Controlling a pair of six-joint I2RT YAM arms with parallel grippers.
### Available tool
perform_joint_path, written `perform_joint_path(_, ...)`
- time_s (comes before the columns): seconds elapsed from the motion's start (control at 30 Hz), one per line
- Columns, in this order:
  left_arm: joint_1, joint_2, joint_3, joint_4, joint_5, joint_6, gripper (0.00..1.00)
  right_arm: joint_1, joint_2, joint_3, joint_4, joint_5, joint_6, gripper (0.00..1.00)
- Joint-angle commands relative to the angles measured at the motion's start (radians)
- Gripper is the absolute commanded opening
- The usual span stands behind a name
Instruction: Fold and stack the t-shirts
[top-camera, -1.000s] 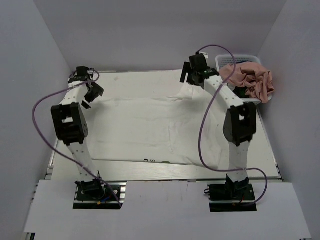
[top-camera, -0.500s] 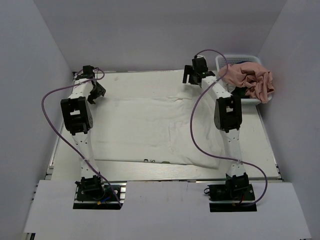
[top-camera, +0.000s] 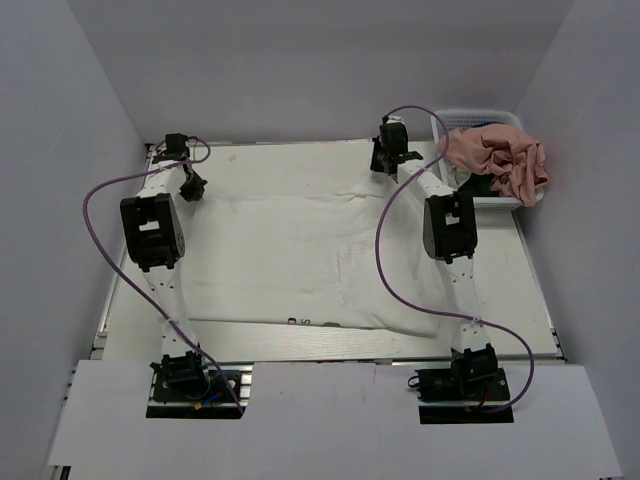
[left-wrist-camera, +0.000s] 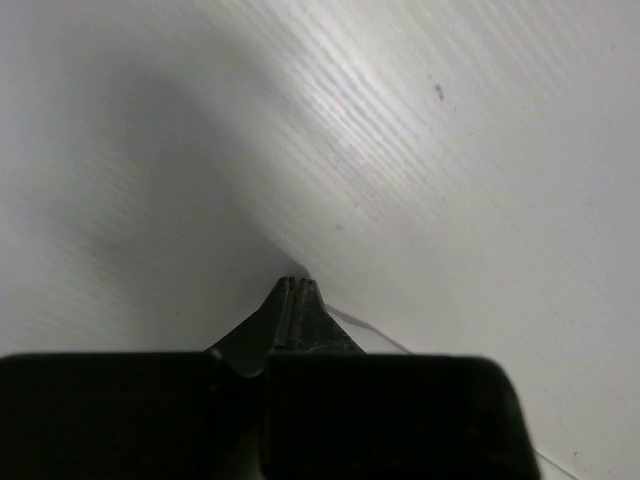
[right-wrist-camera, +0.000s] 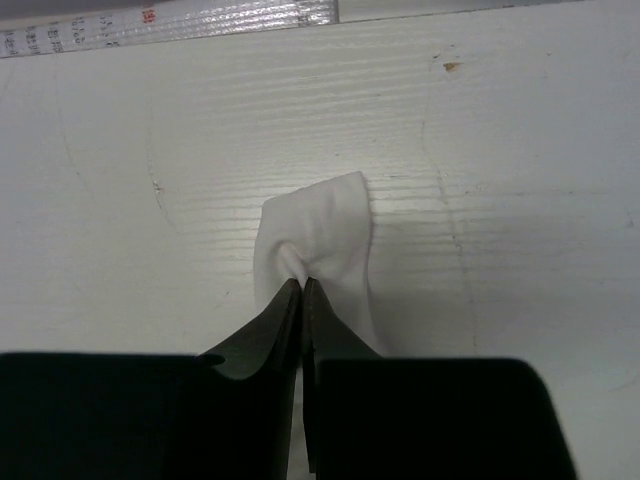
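Spread wide over the middle of the table (top-camera: 260, 158), a large white t-shirt (top-camera: 300, 250), mostly flat, lightly creased toward the right, with a small dark mark at the near hem. Near hem just short of the table's near rim; far edge drawn out between the two arms.

At the far-left corner of that shirt, the left gripper (top-camera: 190, 190), pointing down and clenched on the cloth. In the left wrist view, the same left gripper (left-wrist-camera: 297, 290) pressed tight shut against a pale surface, with a thin cloth edge running off to the right from just beside the tips; amount of cloth between them impossible to tell there.

At the far-right corner, the right gripper (top-camera: 390, 162), likewise clamped. In the right wrist view, plainly grasping a small pinched fold of the white t-shirt (right-wrist-camera: 318, 225), bunched and poking out past the tips toward the far side, over bare ribbed table. Beyond that, along the far edge, a shiny strip (right-wrist-camera: 170, 25) with small red and black markings.

At the far right corner, a white mesh basket (top-camera: 490, 112) holding a crumpled pink t-shirt (top-camera: 495, 160), heaped above the rim and spilling over the right side. Under it, a dark bit of cloth (top-camera: 480, 187), colour hard to make out. All of this apart from the white shirt.

Purple cables (top-camera: 385, 255) looping from each arm down to the bases at the near edge.
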Motion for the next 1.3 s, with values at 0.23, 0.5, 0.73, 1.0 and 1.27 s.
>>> perform_joint_path(0.23,-0.014,-0.264,-0.242,0.102,-0.007,0.045,0.0,0.028,-0.34,-0.278,0.091,0.102,-0.022,0.0)
perform_joint_path(0.5,-0.023,-0.473,-0.434,0.147,-0.036,0.054,0.0,0.035,-0.672,-0.643,-0.016,0.13,0.067,0.0)
perform_joint_path(0.73,-0.023,-0.643,-0.583,0.113,-0.123,0.064,0.0,0.042,-0.957,-0.922,-0.118,0.112,0.161,0.0)
perform_joint_path(1.0,-0.023,-0.784,-0.747,0.11,-0.168,0.053,0.0,0.052,-1.244,-1.154,-0.283,0.071,0.268,0.0)
perform_joint_path(1.27,-0.023,-0.825,-0.855,0.094,-0.168,-0.005,0.0,0.072,-1.369,-1.327,-0.411,0.006,0.353,0.0)
